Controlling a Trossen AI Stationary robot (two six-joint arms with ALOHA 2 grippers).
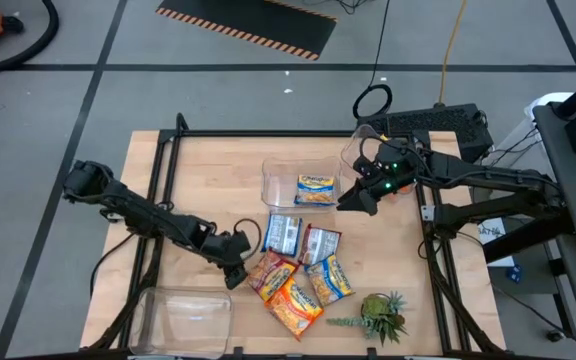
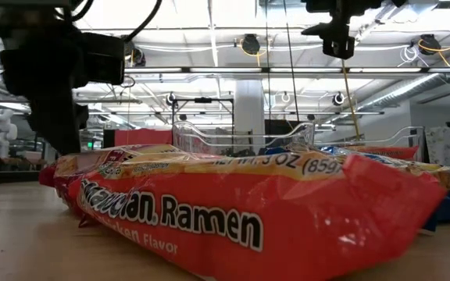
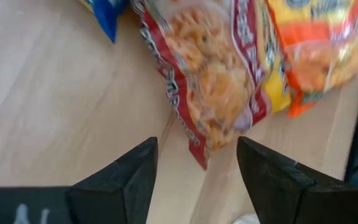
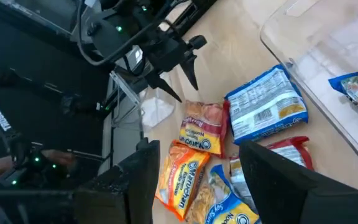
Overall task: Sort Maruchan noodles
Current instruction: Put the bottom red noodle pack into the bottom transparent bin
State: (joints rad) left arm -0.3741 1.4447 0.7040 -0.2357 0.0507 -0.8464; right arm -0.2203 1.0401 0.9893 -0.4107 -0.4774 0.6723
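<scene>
The left end effector [image 1: 236, 275] hovers low over the desk [image 1: 198, 190] at the near edge of the noodle pile, its fingers [image 3: 126, 180] spread and empty, with the corner of a red-trimmed Maruchan packet [image 3: 213, 81] lying just ahead of the gap. To take that packet well, I would judge it should advance until the wrapper edge sits between the fingers, then descend and close on the crimped end rather than the brittle noodle block, and lift clear of the neighbouring orange packet [image 1: 295, 305] so that nothing drags along. The loose packets lie clustered in the middle of the desk, just beside a small green plant [image 1: 381, 315]; an empty clear bin [image 1: 183, 318] stands near the front left corner. Farther back, a blue-and-yellow packet [image 1: 315, 189] already lies in a second clear bin [image 1: 276, 180], and the right end effector [image 1: 353, 200] hangs just beside that bin, fingers parted, holding nothing. From desk height the nearest wrapper [image 2: 233, 215] reads "Maruchan Ramen", "Chicken Flavor" and "3 OZ (85g)".
</scene>
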